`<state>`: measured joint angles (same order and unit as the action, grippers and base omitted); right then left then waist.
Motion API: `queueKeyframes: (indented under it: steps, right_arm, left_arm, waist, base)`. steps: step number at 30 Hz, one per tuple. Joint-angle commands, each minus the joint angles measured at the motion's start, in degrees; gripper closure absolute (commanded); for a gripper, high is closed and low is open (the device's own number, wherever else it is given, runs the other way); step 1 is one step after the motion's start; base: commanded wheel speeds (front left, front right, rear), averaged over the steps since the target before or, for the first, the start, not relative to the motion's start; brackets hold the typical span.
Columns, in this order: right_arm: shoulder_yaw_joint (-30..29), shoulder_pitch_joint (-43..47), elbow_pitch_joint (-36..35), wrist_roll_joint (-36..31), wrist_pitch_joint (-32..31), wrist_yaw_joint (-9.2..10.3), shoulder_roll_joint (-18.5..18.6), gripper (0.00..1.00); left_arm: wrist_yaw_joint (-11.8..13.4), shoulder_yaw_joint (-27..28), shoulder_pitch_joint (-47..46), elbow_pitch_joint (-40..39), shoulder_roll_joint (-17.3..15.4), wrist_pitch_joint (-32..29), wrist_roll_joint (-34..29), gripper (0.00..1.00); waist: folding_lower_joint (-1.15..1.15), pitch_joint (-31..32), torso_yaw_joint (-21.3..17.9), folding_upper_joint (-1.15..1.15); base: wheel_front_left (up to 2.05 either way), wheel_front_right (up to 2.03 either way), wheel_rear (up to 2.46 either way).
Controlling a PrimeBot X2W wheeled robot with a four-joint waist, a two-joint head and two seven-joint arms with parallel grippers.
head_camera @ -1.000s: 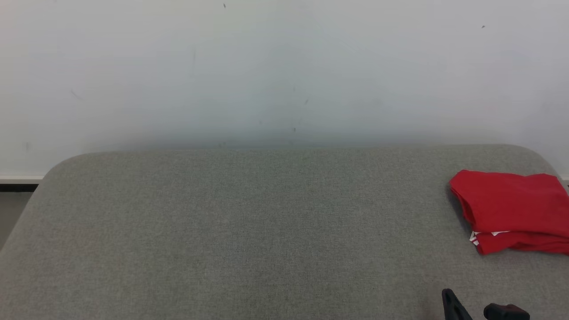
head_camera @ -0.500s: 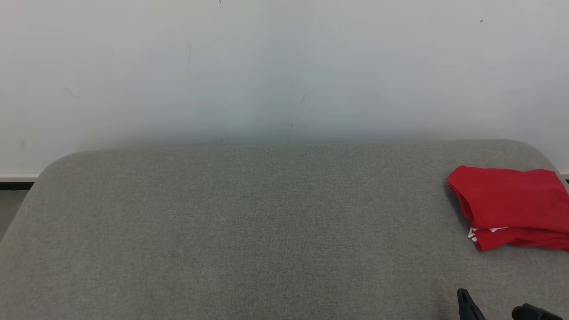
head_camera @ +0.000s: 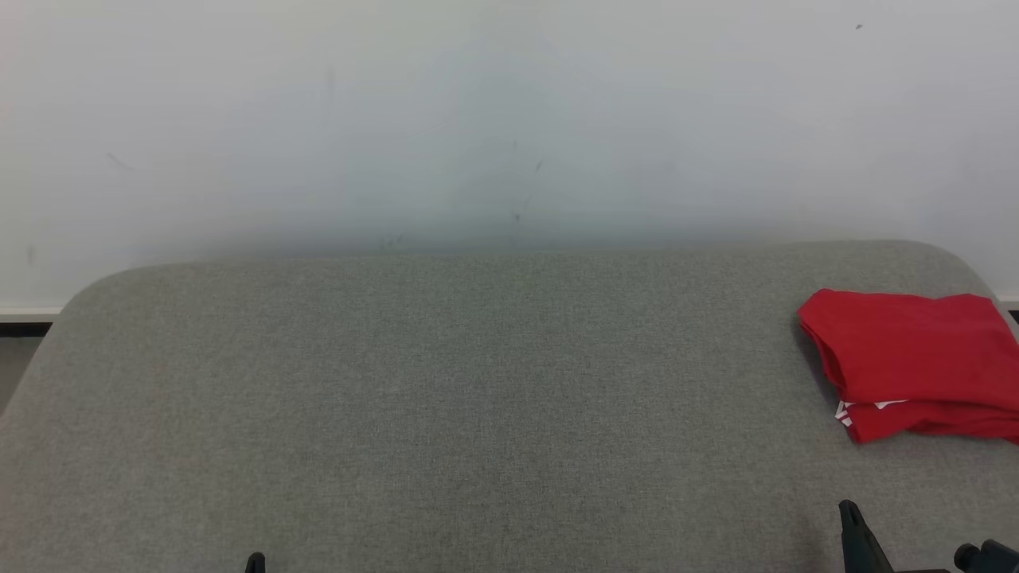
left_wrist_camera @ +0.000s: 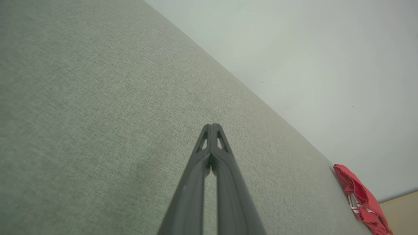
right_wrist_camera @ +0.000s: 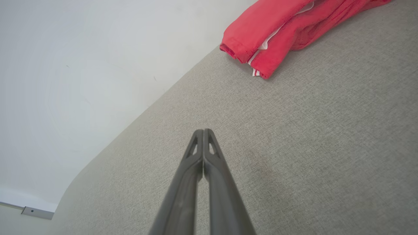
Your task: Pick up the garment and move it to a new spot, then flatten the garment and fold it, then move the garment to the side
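Observation:
A folded red garment [head_camera: 915, 362] with white stripes lies at the right edge of the grey padded table [head_camera: 478, 398]. It also appears in the left wrist view as the garment [left_wrist_camera: 362, 199] far to the right, and in the right wrist view as the garment [right_wrist_camera: 277, 29] at the top. My left gripper [left_wrist_camera: 211, 125] is shut with nothing in it, over bare table; its tip [head_camera: 255, 562] peeks in at the bottom of the head view. My right gripper [right_wrist_camera: 203, 131] is shut and empty, short of the garment, low at the right [head_camera: 849, 509].
A pale wall [head_camera: 509, 119] rises right behind the table's far edge. The table has rounded corners, and its right edge runs close beside the garment. A strip of floor and baseboard [head_camera: 20, 318] shows at the far left.
The head view has tilted, so the table and garment sit slightly higher in it. The right gripper has drifted right, and the left gripper's tip has come into view at the bottom.

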<state>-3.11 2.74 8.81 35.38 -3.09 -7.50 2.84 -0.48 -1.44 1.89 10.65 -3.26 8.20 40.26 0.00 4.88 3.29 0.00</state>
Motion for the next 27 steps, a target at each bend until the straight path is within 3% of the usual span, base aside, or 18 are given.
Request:
queueKeyframes:
  steps: [1, 27]
  right_arm:
    - [-0.5, -1.4, -0.4, 2.0, -0.3, 0.00, 0.1, 1.00]
    - [-4.8, -4.3, 1.6, 21.7, -2.4, 0.00, 0.1, 1.00]
  left_arm:
    - [-0.4, 0.0, -1.8, -0.1, -0.1, -0.4, 1.9, 1.00]
    - [-2.9, -0.2, -7.8, 4.5, 0.1, -4.6, 20.8, 1.00]
  waist:
    - [0.00, -0.1, -0.1, 0.00]
    - [0.00, -1.4, -0.9, 0.00]
  base:
    - [0.00, 0.00, 0.00]
    - [0.00, 0.00, 0.00]
